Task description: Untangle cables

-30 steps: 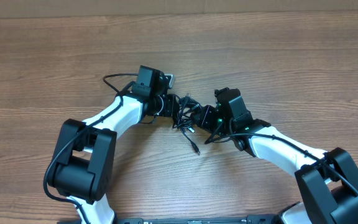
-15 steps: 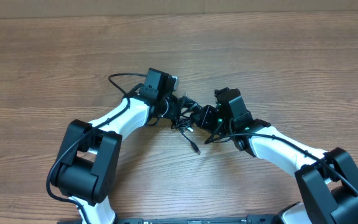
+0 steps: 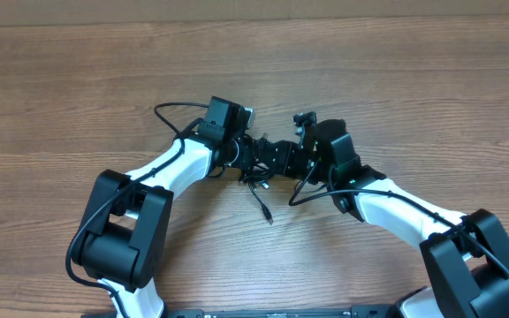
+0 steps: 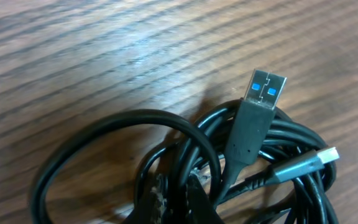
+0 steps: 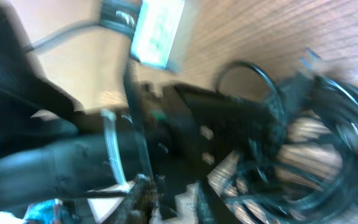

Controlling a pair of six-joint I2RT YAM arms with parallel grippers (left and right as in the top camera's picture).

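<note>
The cables (image 3: 256, 175) lie as a small black tangle on the wooden table (image 3: 396, 79), between my two grippers. One loose tail runs toward the front and ends in a plug (image 3: 268, 217). In the left wrist view the cables (image 4: 104, 127) form loops, with a USB plug (image 4: 263, 93) with blue inserts and a silver-tipped plug (image 4: 325, 155) lying on top. My left gripper (image 4: 174, 180) is shut on one black strand of the tangle; overhead the left gripper (image 3: 247, 157) sits at its left side. My right gripper (image 3: 283, 159) is at the tangle's right side. The right wrist view is blurred, so whether the right gripper (image 5: 169, 182) holds anything is unclear.
The left arm's own thicker black cable (image 3: 170, 113) loops out behind its wrist. The left arm's wrist block (image 5: 229, 124) fills the middle of the right wrist view, close to my right fingers. Both arm bases (image 3: 117, 230) stand at the front edge.
The left arm's jaws closed on a strand. The right gripper pushed left toward the tangle. The loose tail swung a little left.
</note>
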